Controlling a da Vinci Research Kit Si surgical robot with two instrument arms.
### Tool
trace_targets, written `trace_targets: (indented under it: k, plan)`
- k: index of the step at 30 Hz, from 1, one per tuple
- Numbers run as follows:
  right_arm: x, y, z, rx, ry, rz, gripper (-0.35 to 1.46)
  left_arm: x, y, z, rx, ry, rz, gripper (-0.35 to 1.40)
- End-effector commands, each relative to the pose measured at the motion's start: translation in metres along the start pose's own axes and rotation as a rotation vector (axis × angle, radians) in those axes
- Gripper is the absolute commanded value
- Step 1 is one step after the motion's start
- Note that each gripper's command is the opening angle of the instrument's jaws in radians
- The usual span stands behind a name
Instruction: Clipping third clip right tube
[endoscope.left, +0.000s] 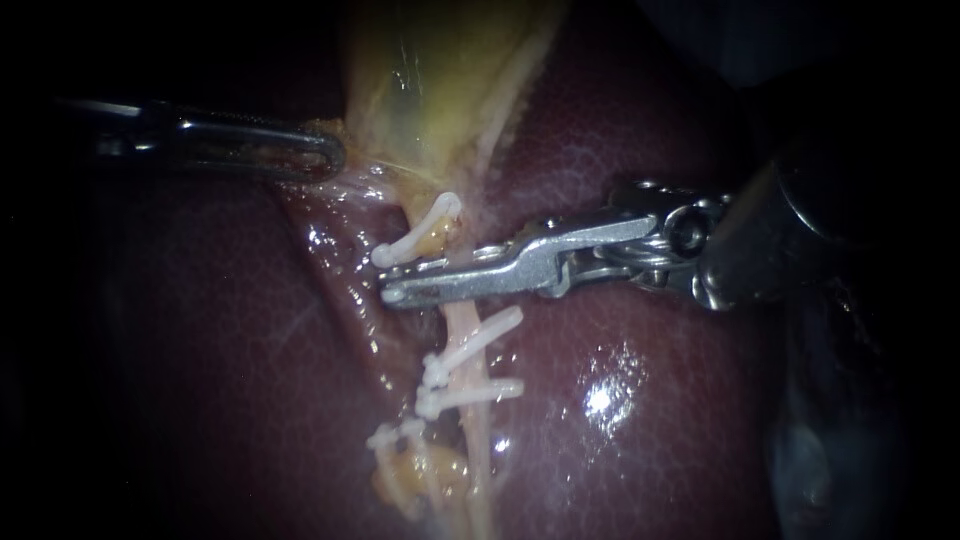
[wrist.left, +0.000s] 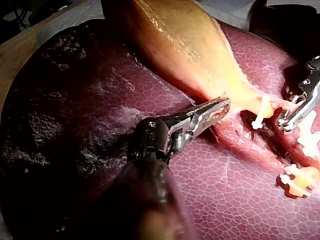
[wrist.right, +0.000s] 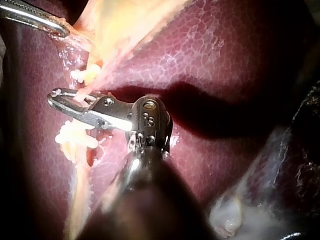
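A pale tube (endoscope.left: 462, 322) runs down from the yellow gallbladder (endoscope.left: 440, 80) over the dark red liver (endoscope.left: 200, 380). One white clip (endoscope.left: 415, 238) sits across a yellowish stump beside it high up, and two more (endoscope.left: 487, 333) (endoscope.left: 470, 392) sit lower down on the tube. My right instrument (endoscope.left: 392, 290) reaches in from the right, its jaws closed across the tube between the upper clip and the lower ones. In the right wrist view the tube (wrist.right: 82, 92) passes between those jaws (wrist.right: 54, 94). My left instrument (endoscope.left: 335, 155) is shut on the gallbladder's lower edge (wrist.left: 235, 100), holding it toward the left.
Two more white clips sit on a yellowish stump at the lower left of the tube. Wet glistening liver surrounds the field. The right instrument's wrist and shaft (endoscope.left: 740, 240) fill the right side. A pale lump of tissue (wrist.right: 230, 220) lies beside the right shaft.
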Motion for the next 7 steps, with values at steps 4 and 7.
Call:
trace_targets:
  k: [4,7]
  plan:
    - [0.0,0.0,0.0,0.0,0.0,0.0,-0.35,0.0,0.0,0.0,0.0,0.0,0.0,-0.35]
    - [0.0,0.0,-0.0001,0.0,0.001,0.006,-0.35,0.0,0.0,0.0,0.0,0.0,-0.006,-0.35]
